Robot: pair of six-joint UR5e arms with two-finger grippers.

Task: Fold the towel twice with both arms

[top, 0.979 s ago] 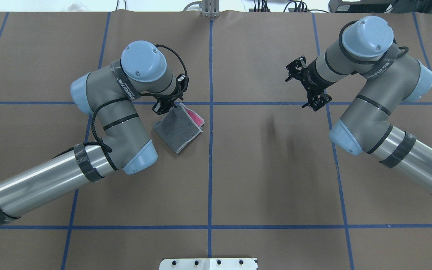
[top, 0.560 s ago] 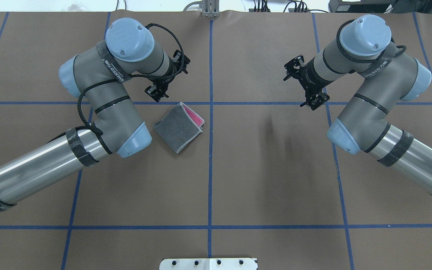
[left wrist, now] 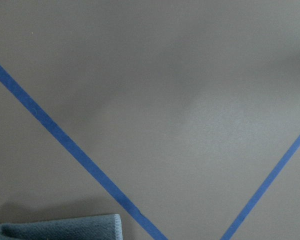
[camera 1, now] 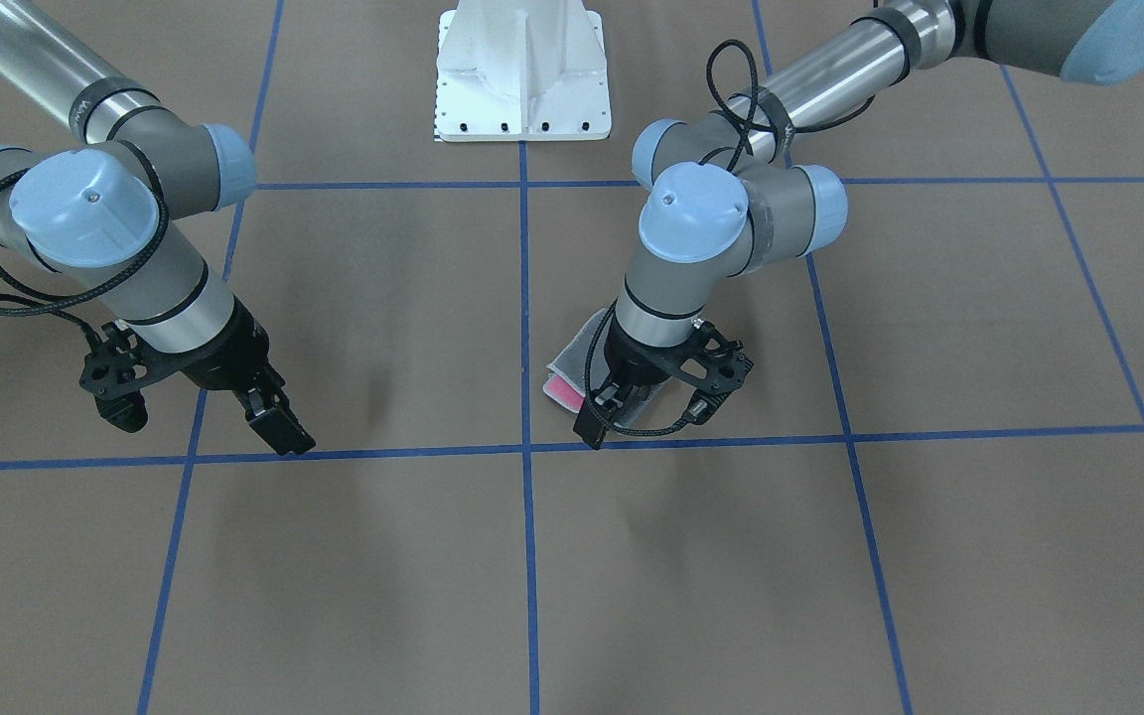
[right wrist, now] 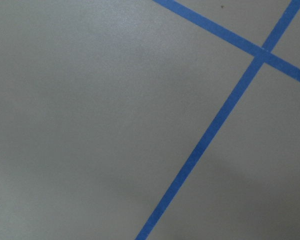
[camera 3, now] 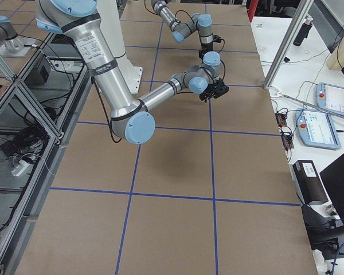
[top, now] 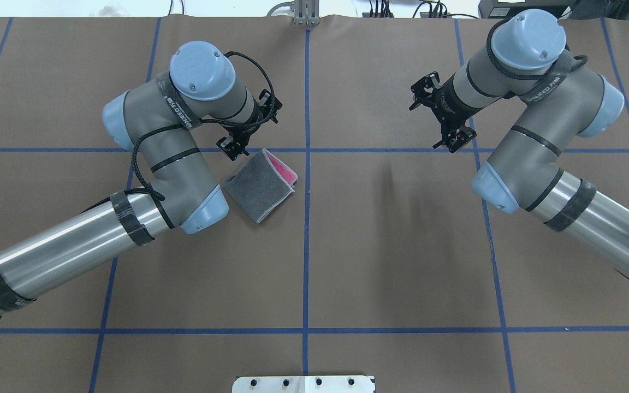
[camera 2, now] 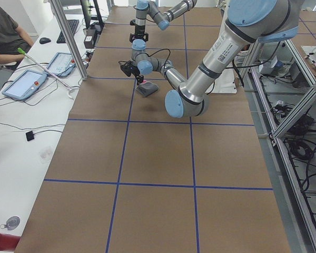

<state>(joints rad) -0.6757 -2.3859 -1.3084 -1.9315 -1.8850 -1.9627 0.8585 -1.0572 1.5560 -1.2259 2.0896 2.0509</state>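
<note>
Grey folded towel (top: 260,185) (pink edge showing) flat near left gripper (top: 250,127), parted and empty; right gripper (top: 437,117) likewise spread.

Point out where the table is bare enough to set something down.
Widest bare stretch: the table between the towel and the right arm, reaching back to the white base plate. Crowded: around the towel, where the left claw hangs by its far edge beside the left arm.

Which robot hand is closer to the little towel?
The left. The left gripper hovers just beside the far corner of the towel, not holding it. The right gripper is far away, across the middle blue line, over bare table.
</note>
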